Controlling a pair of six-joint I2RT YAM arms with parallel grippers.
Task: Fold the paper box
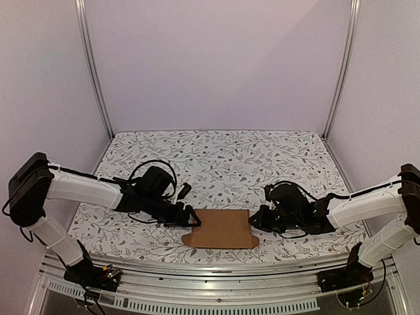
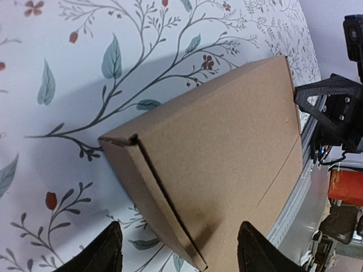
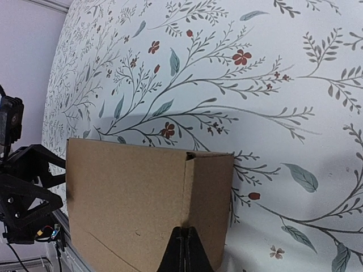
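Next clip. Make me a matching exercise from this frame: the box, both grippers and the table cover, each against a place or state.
1. plain brown cardboard paper box
2. black left gripper
3. black right gripper
4. white floral table cover

A. fingers shut together at the box's right end
B. spread under everything
C. lies between the two grippers
D. fingers apart at the box's left end

Pairs: 1-C, 2-D, 3-A, 4-B

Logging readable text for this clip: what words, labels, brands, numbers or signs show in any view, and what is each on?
No text can be read in any view.
paper box: plain brown cardboard, no print on the faces shown.
tablecloth: printed twigs, leaves and flowers only, no lettering.
wiring at the left arm's base: too small to show any marking.
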